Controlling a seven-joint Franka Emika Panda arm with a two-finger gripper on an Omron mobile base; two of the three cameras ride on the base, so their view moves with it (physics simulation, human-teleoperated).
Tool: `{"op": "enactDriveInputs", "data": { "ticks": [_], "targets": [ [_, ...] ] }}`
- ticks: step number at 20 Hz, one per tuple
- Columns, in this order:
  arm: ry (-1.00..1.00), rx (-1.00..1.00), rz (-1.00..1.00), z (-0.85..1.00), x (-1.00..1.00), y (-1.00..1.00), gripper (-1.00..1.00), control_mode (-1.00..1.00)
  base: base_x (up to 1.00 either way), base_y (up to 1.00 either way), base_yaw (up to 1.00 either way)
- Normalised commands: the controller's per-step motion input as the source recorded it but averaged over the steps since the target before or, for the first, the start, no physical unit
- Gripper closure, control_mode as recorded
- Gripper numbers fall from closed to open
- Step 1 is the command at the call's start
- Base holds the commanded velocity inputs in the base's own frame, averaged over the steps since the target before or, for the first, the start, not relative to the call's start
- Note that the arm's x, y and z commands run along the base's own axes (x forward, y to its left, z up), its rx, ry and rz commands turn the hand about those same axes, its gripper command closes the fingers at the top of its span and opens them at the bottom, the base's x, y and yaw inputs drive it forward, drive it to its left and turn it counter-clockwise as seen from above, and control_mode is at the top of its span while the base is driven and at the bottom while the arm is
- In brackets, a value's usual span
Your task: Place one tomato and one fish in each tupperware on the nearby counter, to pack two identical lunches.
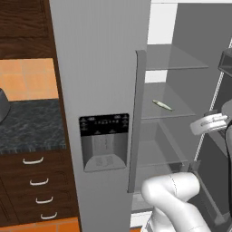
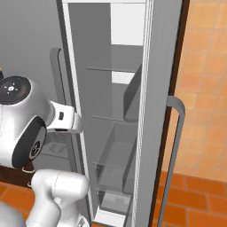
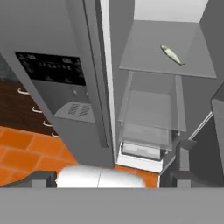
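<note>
A slim silvery fish [image 1: 162, 104] lies on a glass shelf in the open right half of the fridge; in the hand view the fish [image 3: 171, 54] sits at the upper right. My gripper [image 3: 111, 177] hangs in front of the fridge and well short of that shelf, fingers spread wide, open and empty. The dark speckled counter [image 1: 27, 124] runs left of the fridge over brown drawers. The tomato and the tupperware are out of view.
The fridge's closed left door [image 1: 99, 68] carries a dispenser panel [image 1: 104, 142] and a long handle [image 1: 138, 118]. The open right door [image 2: 155, 111] swings out beside me. Clear drawers [image 3: 151, 109] sit under the fish's shelf. Orange floor tiles [image 3: 22, 153] lie below.
</note>
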Motion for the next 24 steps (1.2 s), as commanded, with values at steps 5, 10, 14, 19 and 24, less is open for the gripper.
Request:
{"op": "enactDriveInputs", "data": {
  "ticks": [5, 10, 14, 19, 24],
  "targets": [
    [-0.19, -0.01, 0.00, -0.55, 1.00, -0.24, -1.00, -1.00, 0.00, 0.00, 0.00],
    [-0.16, -0.17, 0.00, -0.46, 1.00, 0.00, -1.00, -1.00, 0.00, 0.00, 0.00],
    [0.00, -0.19, -0.04, -0.04, 1.00, -0.49, -1.00, -1.00, 0.00, 0.00, 0.00],
    [0.01, 0.04, -0.01, 0.00, 0.85, -0.60, -1.00, -1.00, 0.00, 0.00, 0.00],
    [0.22, 0.16, 0.03, 0.00, 0.95, -0.02, -1.00, -1.00, 0.00, 0.00, 0.00]
  ]
}}
